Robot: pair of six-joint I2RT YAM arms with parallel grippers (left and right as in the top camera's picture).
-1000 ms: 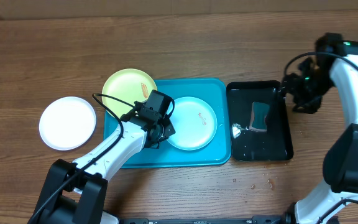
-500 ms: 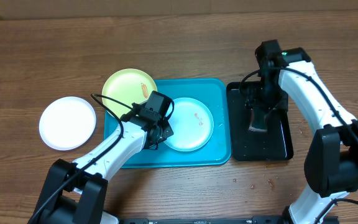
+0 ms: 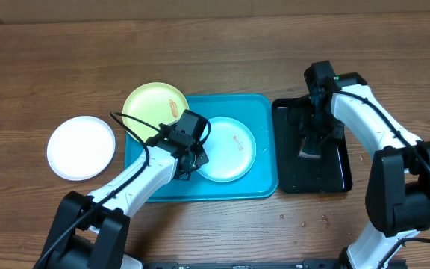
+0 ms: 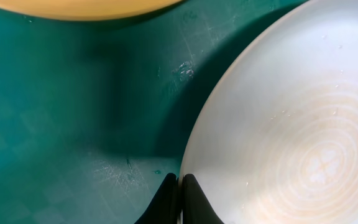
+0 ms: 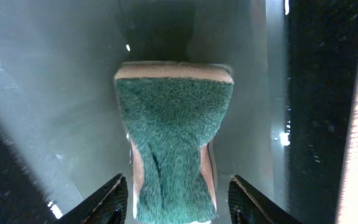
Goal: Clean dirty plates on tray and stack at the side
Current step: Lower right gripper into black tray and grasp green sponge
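Note:
The light blue plate [image 3: 230, 149] lies in the turquoise tray [image 3: 263, 112] and has a small orange smear. My left gripper [image 3: 193, 155] is shut on its left rim; the wrist view shows the shut fingertips [image 4: 180, 186] pinching the rim of the plate [image 4: 291, 124]. The lime green plate [image 3: 152, 107], also smeared, rests over the tray's far left corner. The white plate [image 3: 81, 146] lies on the table to the left. My right gripper [image 5: 179, 205] is open, low over a green sponge [image 5: 173, 124] that lies between its fingers.
The sponge [image 3: 307, 152] lies in a wet glossy black tray [image 3: 327, 179] right of the turquoise tray. Water drops [image 3: 304, 220] dot the table in front of it. The tray floor [image 4: 55, 137] shows left of the left gripper's fingers.
My right arm swung in from the far right and came down over the sponge in the black tray. The light blue plate shifted slightly left in the left gripper's hold.

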